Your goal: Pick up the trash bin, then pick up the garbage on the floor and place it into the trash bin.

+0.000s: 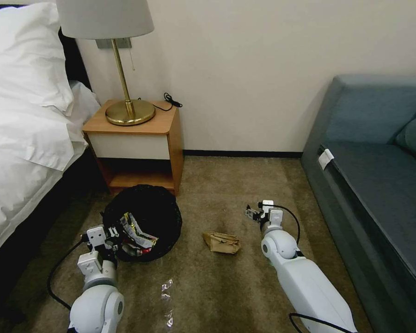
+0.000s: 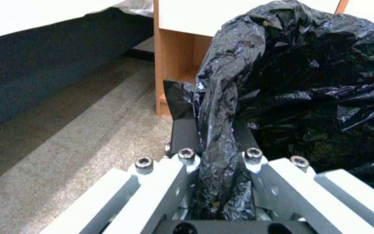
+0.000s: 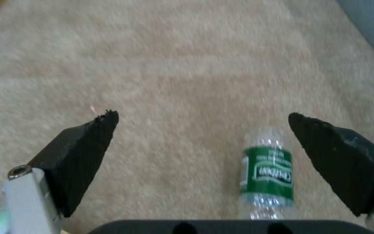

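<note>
1. Trash bin (image 1: pixel 145 217) sits at the left of the carpet (image 1: pixel 226 286), just in front of the nightstand (image 1: pixel 138 143), with red-and-white and gold wrappers (image 1: pixel 134 238) already lying inside its black liner.
2. At its near rim, the left gripper (image 1: pixel 110 233) is clamped on a gathered fold of the black bag (image 2: pixel 221 143); that forearm reaches forward low over the floor, wrist level with the rim.
3. Moving right, the crumpled brown paper bag (image 1: pixel 222 242) lies on the carpet between the two arms, clear of both.
4. Further right, the right gripper (image 1: pixel 254 213) hangs low and angled down at the floor, fingers (image 3: pixel 83 152) spread wide and empty. The clear bottle with the green label (image 3: pixel 267 177) lies on its side beneath, nearer one fingertip than the other.
5. Judged step: bin secured, collecting litter, bottle next.
6. That pick likely calls for centring the spread fingers across the bottle's body, descending to the carpet, then closing gently, since a round bottle could roll or squirt out.
</note>
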